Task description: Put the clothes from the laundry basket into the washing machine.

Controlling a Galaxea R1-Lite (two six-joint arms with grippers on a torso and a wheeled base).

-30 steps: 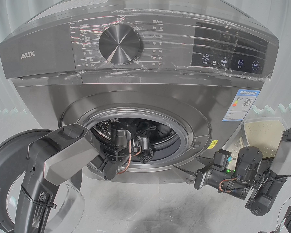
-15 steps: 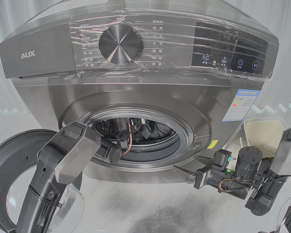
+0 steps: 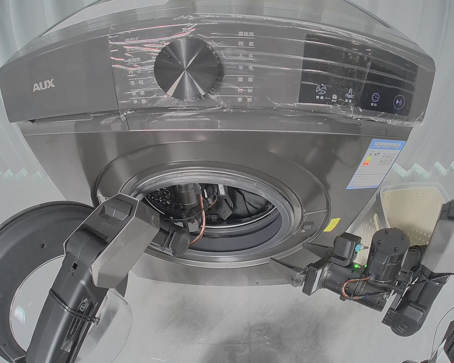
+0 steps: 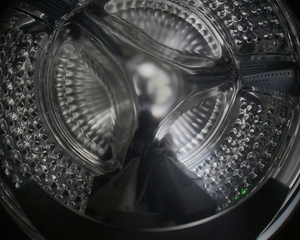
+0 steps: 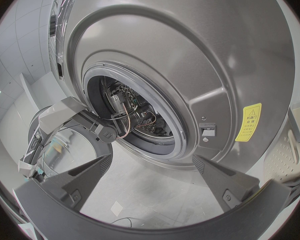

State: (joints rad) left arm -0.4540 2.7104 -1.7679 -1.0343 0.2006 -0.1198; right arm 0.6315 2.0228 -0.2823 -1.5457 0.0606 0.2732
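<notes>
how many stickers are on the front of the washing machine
2: a blue-and-white label up right of the door opening, and a small yellow sticker lower, beside the opening's rim. More could be hidden.

Soft, even light falls across the washer (image 3: 227,142) front in my head view. The plastic film (image 3: 267,61) on its panel throws streaky glare, and a dull dark shadow pools on the floor (image 3: 247,323). Straight edges bow outward toward the corners. Inside the drum (image 4: 150,94), my left wrist view is dim, with only glints off the dimpled wall and one bright patch at the hub. My right wrist view is bright, strongly curved and ringed by black corners.
</notes>
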